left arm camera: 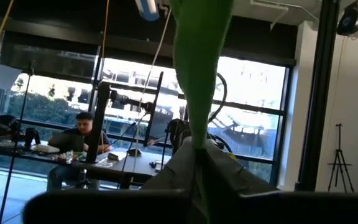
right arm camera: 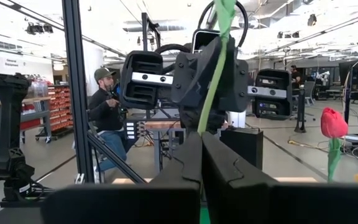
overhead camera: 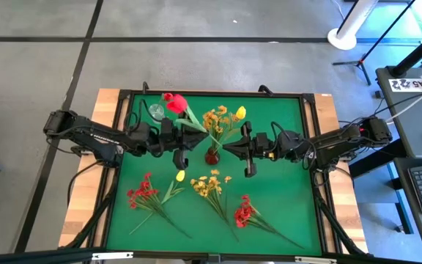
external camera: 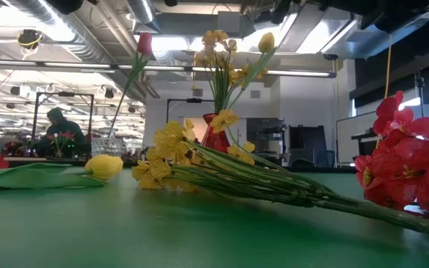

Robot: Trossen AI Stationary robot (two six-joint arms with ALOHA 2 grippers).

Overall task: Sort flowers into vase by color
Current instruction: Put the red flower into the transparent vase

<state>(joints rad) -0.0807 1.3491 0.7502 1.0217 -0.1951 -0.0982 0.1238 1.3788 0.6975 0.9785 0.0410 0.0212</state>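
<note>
While you look down from overhead, both dark arms reach toward the middle of the green table (overhead camera: 291,213). Your left gripper (overhead camera: 182,152) sits just left of a small red vase (overhead camera: 212,155); its wrist view shows the fingers (left arm camera: 225,180) pressed together on a broad green leaf or stem, and overhead a red tulip (overhead camera: 176,103) with green leaves runs back from that gripper. Your right gripper (overhead camera: 248,159) sits just right of the vase, and its wrist view shows its fingers (right arm camera: 229,171) clamped on a thin green stem (right arm camera: 215,68). Overhead, a yellow tulip (overhead camera: 240,112) lies up and left of that gripper. A yellow spray (overhead camera: 217,118) stands in the red vase. A clear glass vase (overhead camera: 157,112) stands near the table's far left corner.

Closer to the near edge, four flowers lie flat and apart: a red spray (overhead camera: 142,192) at left, a single yellow tulip bud (overhead camera: 180,176), a yellow spray (overhead camera: 208,185) in the centre, and a red spray (overhead camera: 244,213) at right. A person sits at a desk in the room beyond.
</note>
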